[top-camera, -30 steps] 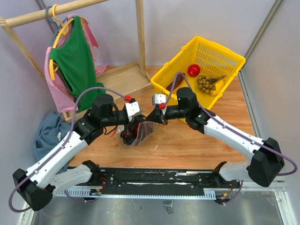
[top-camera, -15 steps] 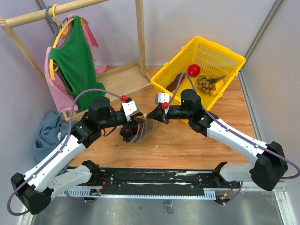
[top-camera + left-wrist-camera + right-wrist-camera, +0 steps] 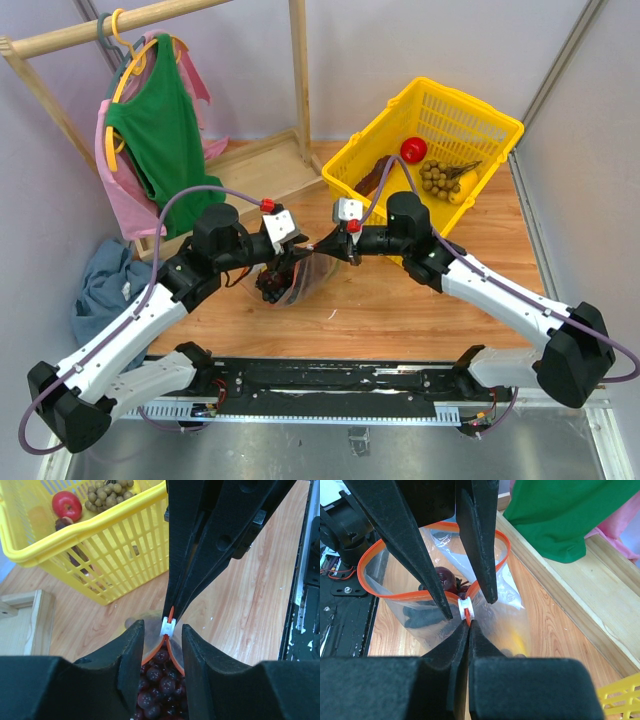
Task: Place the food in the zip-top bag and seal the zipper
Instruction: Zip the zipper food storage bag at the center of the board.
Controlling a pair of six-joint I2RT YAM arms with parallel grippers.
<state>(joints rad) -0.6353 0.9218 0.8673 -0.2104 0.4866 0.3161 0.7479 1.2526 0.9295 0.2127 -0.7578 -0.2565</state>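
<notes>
Wood-grain tabletop (image 3: 400,310) carried a yellow basket (image 3: 470,110) at the back right. Just in front of it, between the two arms, the zip-top bag (image 3: 510,605) stood with its mouth gaping in a loop and the dark purple grape bunch (image 3: 160,680) inside. Right gripper (image 3: 468,626) was clamped shut on the zipper (image 3: 361,570) at the bag's corner, right beside the small white slider (image 3: 167,626), while the left gripper (image 3: 162,632) had its jaws parted, one finger on each side of that same corner, gripping nothing.
</notes>
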